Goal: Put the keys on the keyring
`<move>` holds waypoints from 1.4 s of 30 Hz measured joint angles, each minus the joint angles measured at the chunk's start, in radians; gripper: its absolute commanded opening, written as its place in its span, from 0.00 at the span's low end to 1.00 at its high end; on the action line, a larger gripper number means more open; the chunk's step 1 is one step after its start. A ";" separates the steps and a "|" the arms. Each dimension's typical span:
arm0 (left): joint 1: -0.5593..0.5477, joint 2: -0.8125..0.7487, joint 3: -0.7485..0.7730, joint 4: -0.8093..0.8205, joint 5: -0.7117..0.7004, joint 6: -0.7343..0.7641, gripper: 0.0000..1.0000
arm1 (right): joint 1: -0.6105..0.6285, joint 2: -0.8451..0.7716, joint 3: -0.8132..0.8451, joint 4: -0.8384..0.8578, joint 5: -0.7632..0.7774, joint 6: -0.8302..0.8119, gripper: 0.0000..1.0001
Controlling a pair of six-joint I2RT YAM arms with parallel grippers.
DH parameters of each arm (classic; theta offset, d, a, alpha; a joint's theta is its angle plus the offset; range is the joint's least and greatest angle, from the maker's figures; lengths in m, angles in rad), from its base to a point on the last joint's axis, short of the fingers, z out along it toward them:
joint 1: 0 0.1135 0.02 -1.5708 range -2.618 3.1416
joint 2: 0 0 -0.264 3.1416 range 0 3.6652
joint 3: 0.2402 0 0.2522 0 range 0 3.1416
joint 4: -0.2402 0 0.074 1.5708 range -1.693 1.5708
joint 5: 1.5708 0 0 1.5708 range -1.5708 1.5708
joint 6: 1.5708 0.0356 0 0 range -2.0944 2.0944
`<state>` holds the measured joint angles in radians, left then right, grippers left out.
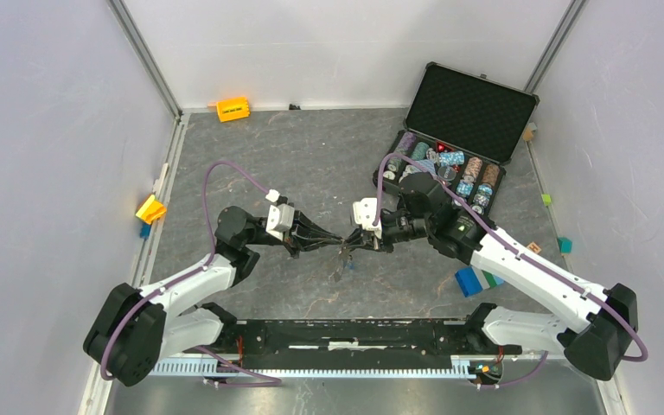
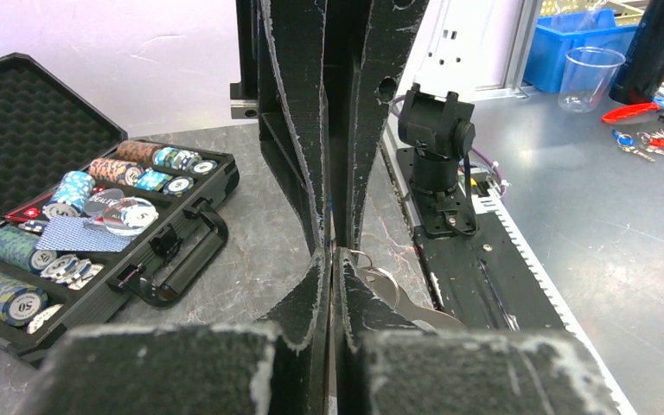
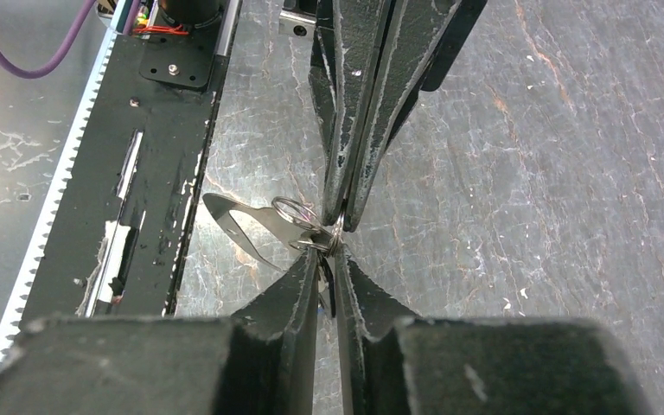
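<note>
Both grippers meet tip to tip above the middle of the table. My left gripper point(image 1: 332, 244) point(image 2: 335, 256) is shut on the keyring point(image 3: 244, 224), a flat grey metal piece with wire loops point(image 3: 292, 210). The piece sticks out beside the left fingers point(image 2: 415, 304). My right gripper point(image 1: 354, 244) point(image 3: 328, 254) is shut on a thin black key point(image 3: 328, 290) seen edge-on, its tip at the wire loop. A speck of blue shows behind it between the fingers. Something small hangs below the tips point(image 1: 343, 261); I cannot tell what it is.
An open black case of poker chips point(image 1: 450, 164) stands at the back right. An orange block point(image 1: 233, 109) lies at the back wall, a yellow one point(image 1: 150, 208) at the left edge, and a blue block point(image 1: 475, 279) under the right arm. The black base rail point(image 1: 346, 333) runs along the near edge.
</note>
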<state>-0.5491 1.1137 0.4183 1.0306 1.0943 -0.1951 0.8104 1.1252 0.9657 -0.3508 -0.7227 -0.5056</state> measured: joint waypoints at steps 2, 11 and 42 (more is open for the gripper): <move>0.000 0.000 0.000 0.000 0.000 0.000 0.02 | 0.000 0.000 0.000 0.000 -0.002 0.003 0.13; 0.000 0.001 0.000 -0.003 0.008 0.001 0.02 | -0.001 0.000 0.000 -0.001 -0.003 0.006 0.00; 0.000 0.000 0.091 -0.385 0.015 0.274 0.32 | 0.042 0.114 0.128 -0.200 0.198 0.003 0.00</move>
<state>-0.5491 1.1137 0.5091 0.6460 1.1091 0.0784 0.8524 1.2388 1.0939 -0.5507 -0.5243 -0.5026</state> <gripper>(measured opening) 0.291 0.007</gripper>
